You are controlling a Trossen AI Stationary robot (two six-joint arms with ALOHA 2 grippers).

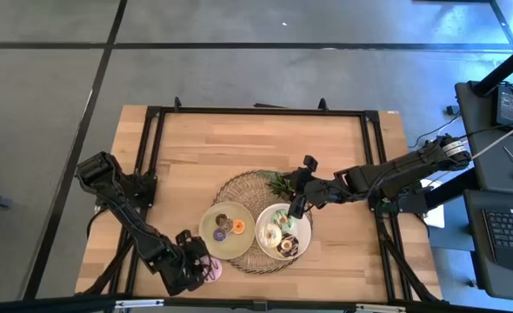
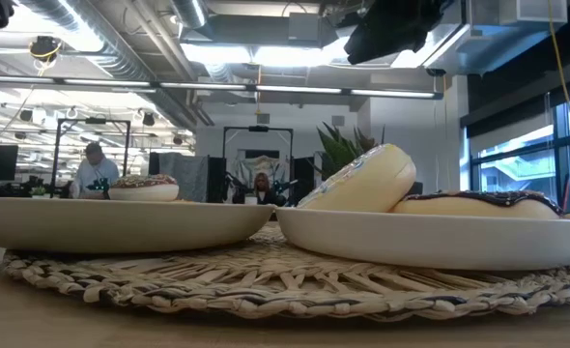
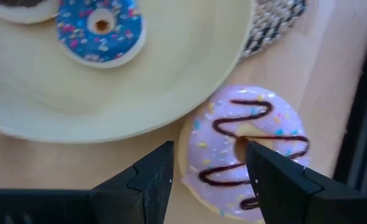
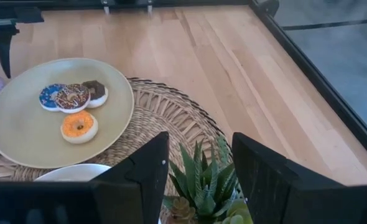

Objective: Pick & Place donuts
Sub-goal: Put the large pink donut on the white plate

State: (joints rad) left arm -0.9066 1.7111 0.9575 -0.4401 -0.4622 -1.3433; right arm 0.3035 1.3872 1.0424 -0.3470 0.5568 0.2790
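The left gripper [image 1: 206, 269] hangs low at the front edge of the bench [image 1: 239, 139], just off the rim of the yellowish plate [image 1: 206, 239]. Its fingers [image 3: 149, 180] stand about half open and hold nothing; between and just beyond them lies a pink donut [image 3: 249, 146] with a brown squiggle of icing (it sits on the bare wood, touching the plate's rim, not on the plate). On that plate rest four small donuts: a blue one [image 4: 48, 96], a brown sprinkled one [image 4: 71, 97], a dark chocolate one [image 4: 96, 91] and an orange one [image 4: 79, 126], huddled together.

The right gripper [image 1: 296, 209] hovers over the back edge of the white plate [image 1: 304, 233], near the back right edge of the woven mat [image 1: 239, 187], fingers spread and empty, with the green plant [image 4: 202, 180] directly under them. The white plate carries several more donuts, among them a mint green one [image 1: 279, 215] and a chocolate one [image 1: 289, 247]; one cream donut [image 2: 362, 184] leans tilted on another.
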